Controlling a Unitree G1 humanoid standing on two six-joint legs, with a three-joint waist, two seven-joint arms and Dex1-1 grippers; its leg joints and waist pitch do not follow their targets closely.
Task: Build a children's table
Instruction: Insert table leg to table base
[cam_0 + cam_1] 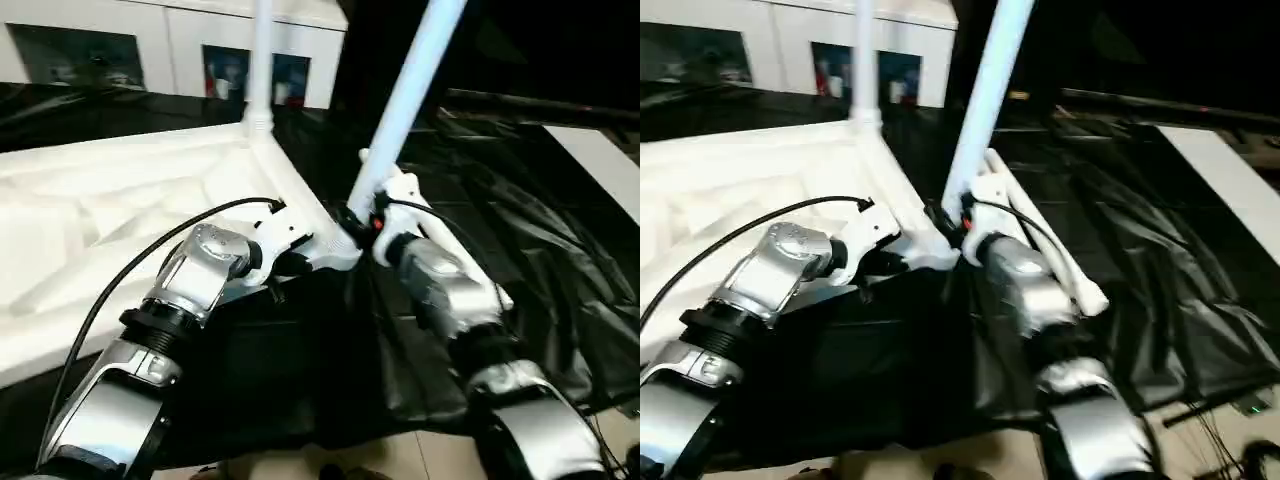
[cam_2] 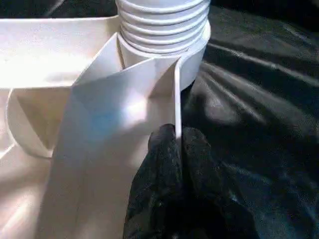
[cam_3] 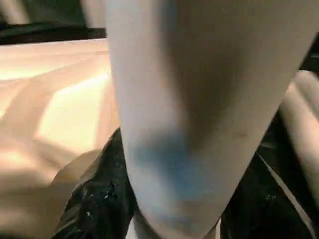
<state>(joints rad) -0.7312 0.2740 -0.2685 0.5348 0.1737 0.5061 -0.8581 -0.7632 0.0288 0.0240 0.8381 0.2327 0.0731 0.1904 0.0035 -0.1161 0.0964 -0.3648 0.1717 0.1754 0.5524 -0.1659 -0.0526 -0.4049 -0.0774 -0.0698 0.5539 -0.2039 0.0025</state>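
- Children's table [image 1: 110,210] upside down on black cloth [image 1: 560,250], ribbed underside up
- One leg [image 1: 262,60] upright in far corner socket
- Second leg [image 1: 405,100] tilted, lower end at near corner socket [image 2: 164,25], w/ threaded rings showing
- Left gripper [image 2: 177,149] pinched tight on thin rim of tabletop by that socket
- Right gripper [image 3: 169,199] clamped round tilted leg, fingers [image 3: 94,199] either side
- Spare leg [image 1: 1060,250] flat on cloth beside right arm

No text, label, brand, number or sign can be read anywhere; the coloured items behind the cabinet's glass doors [image 1: 228,72] are too blurred to make out.
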